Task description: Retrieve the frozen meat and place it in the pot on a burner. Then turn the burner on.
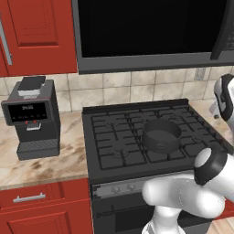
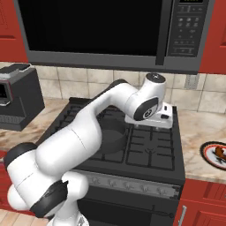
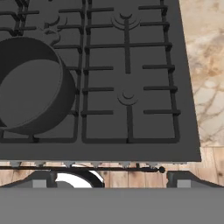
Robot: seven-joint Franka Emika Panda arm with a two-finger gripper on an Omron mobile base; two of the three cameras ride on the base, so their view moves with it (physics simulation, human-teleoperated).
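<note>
Pot (image 1: pixel 161 135) sits on the black stove (image 1: pixel 114 151), over the grate of a burner (image 1: pixel 157 141) toward the middle of the cooktop; in the hand view it lies at about nine o'clock, dark grey and shallow, with nothing visible inside. Another burner (image 3: pixel 127 97) shows near the centre of that view, its grate bars bare. The gripper (image 3: pixel 112 178) hangs above the stove's front edge with its jaws spread wide, holding nothing, the two dark tips at six o'clock. In the right base view the white arm (image 2: pixel 88 132) bends over the cooktop. A coffee machine (image 1: pixel 32 116) stands on the tabletop (image 1: pixel 41 164) at nine o'clock of the stove. A plate (image 2: pixel 216 154) with something reddish on it rests on the tabletop at three o'clock; whether that is the frozen meat cannot be told.
</note>
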